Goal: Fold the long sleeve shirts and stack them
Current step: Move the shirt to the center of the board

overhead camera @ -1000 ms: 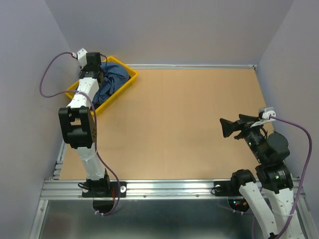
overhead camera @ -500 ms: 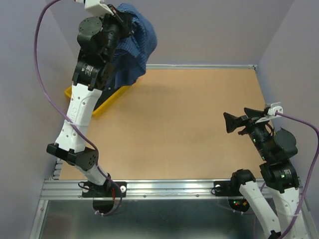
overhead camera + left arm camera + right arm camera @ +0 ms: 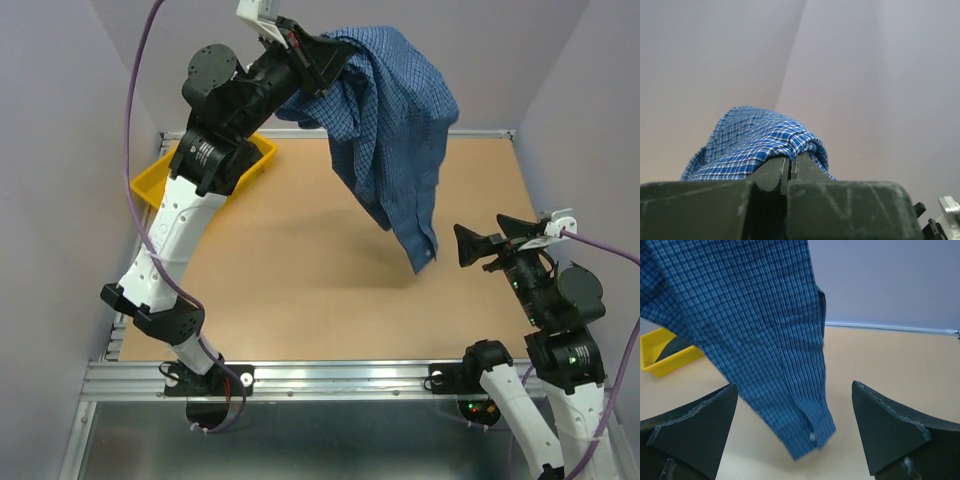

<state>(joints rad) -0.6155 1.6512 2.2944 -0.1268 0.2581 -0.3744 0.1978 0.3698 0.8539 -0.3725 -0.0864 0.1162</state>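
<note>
The blue long sleeve shirt of fine dark-checked cloth (image 3: 395, 130) is hanging in the air over the far middle of the tan wooden tabletop (image 3: 300, 270), bunched at its top and draping downward in one long fall. Its lowest part, a sleeve end with a buttoned cuff (image 3: 812, 432), is dangling near the right side of the table. Whether the cuff is touching the surface is not clear.

The left gripper (image 3: 335, 55) is holding the shirt up high by a gathered fold. In the left wrist view, its dark fingers (image 3: 771, 172) are pressing together with checked cloth (image 3: 760, 145) bulging out just above them, so it is clenching the shirt.

The right gripper (image 3: 482, 238) is hovering near the right edge of the table, pointing toward the hanging sleeve with its jaws spread wide and nothing between them. In the right wrist view, the cuff is hanging in front of the right gripper (image 3: 794, 385), apart from both fingers.

The yellow plastic bin (image 3: 150, 185) is sitting at the far left corner of the table, partly behind the left arm. A dark shape is lying inside the bin (image 3: 660, 360), too indistinct to identify.
</note>
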